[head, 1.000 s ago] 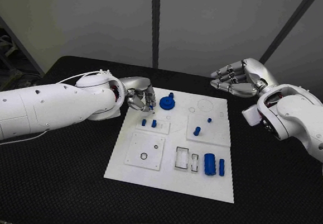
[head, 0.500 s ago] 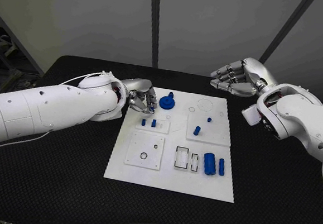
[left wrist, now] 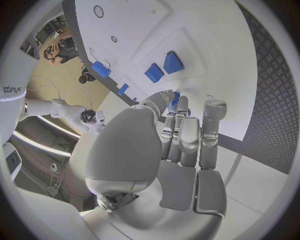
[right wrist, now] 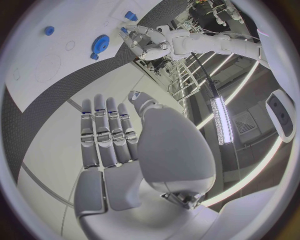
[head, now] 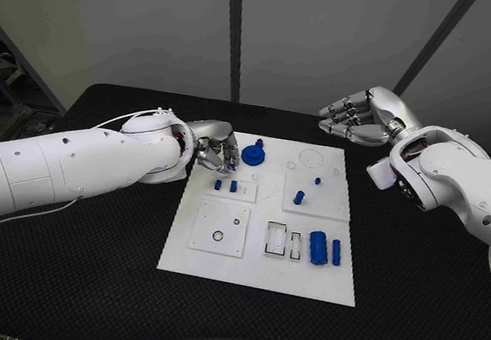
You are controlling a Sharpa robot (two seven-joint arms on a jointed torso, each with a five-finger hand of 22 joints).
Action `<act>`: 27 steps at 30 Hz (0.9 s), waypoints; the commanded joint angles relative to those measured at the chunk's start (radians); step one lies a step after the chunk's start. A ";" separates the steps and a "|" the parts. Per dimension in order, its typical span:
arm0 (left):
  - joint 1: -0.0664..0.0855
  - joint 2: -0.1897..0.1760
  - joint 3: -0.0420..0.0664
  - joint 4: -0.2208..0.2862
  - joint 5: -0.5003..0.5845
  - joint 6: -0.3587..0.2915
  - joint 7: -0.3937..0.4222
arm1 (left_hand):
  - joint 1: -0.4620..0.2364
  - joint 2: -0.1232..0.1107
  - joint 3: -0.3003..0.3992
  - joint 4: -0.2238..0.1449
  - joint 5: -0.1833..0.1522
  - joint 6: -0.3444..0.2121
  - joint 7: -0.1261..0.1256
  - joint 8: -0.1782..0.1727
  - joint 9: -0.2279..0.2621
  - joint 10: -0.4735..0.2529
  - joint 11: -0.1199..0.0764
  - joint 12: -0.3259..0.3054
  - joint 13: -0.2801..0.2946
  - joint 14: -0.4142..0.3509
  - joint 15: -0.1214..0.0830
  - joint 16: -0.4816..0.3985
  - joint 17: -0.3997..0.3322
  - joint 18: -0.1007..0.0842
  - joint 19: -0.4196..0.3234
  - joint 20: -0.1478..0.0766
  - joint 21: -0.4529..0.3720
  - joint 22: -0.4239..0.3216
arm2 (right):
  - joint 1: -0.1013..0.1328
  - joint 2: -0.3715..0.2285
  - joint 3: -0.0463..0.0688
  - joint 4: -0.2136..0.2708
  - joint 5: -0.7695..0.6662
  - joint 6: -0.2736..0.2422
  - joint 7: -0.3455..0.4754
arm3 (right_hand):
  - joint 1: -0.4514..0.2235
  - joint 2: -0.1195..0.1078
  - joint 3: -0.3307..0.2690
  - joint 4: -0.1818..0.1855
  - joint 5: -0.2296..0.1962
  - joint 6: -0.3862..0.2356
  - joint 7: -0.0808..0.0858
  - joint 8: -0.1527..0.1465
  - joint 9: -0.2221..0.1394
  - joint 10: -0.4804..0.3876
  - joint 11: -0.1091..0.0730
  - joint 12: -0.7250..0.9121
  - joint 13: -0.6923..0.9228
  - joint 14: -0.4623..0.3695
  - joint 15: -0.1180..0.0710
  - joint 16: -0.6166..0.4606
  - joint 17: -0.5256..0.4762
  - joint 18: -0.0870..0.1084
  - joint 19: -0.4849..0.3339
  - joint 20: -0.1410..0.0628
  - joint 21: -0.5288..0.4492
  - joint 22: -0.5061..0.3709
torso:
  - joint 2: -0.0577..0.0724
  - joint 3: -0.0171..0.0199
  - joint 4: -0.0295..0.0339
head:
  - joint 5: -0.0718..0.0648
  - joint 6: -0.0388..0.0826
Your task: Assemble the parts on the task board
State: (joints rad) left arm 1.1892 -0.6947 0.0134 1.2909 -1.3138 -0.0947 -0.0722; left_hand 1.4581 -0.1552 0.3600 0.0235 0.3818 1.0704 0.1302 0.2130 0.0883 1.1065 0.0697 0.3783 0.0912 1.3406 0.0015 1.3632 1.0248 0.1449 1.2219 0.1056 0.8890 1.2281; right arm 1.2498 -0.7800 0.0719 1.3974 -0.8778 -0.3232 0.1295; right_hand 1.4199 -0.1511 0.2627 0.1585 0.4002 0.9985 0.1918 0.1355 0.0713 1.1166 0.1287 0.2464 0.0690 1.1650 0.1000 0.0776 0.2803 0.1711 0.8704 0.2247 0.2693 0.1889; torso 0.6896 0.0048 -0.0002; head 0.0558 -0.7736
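1. The table (head: pixel 81 284) wears a black, rough covering with a fine woven or mesh grain, matt all over.
2. The task board (head: pixel 260 262) looks like smooth white plastic with a faint sheen; its raised square plates share that finish.
3. The blue gear (head: pixel 253 156) at the board's 11 o'clock corner looks like matt blue plastic, as does the blue cylinder (head: pixel 318 249) towards 4 o'clock.
4. The left hand (head: pixel 214 153) is silvery, with a satin metallic look and darker seams.
5. The right hand (head: pixel 361 118) has the same silver finish.
6. Both arms have glossy white plastic shells.
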 commanded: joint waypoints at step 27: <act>0.001 0.019 -0.002 -0.017 -0.003 0.043 -0.023 | -0.011 0.002 0.010 -0.002 -0.007 0.007 0.003 -0.009 -0.002 0.008 0.000 -0.008 -0.002 0.004 -0.001 0.003 -0.002 0.000 0.002 -0.001 -0.004 0.000 | 0.002 0.000 0.001 0.003 -0.001 0.006 0.005 | 0.001 0.006 0.002 -0.004 0.003 0.001 0.007 -0.006 0.002 -0.001 0.006 -0.006 -0.001 0.001 0.003 -0.004 -0.001 0.013 0.006 0.003 -0.003 -0.001 | 0.000 0.0008 -0.0006 | 0.000 -0.007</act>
State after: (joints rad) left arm 1.1901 -0.6775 0.0126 1.2744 -1.3143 -0.0739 -0.0842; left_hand 1.4581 -0.1552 0.3627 0.0208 0.3779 1.0730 0.1329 0.2090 0.0883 1.1064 0.0699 0.3735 0.0903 1.3405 0.0016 1.3631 1.0239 0.1448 1.2219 0.1056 0.8890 1.2279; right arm 1.2498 -0.7802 0.0719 1.3983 -0.8778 -0.3224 0.1295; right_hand 1.4199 -0.1511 0.2627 0.1584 0.4002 0.9985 0.1918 0.1355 0.0712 1.1166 0.1287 0.2464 0.0692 1.1650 0.1000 0.0777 0.2804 0.1711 0.8704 0.2248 0.2693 0.1891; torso 0.6892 0.0050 0.0000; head 0.0565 -0.7789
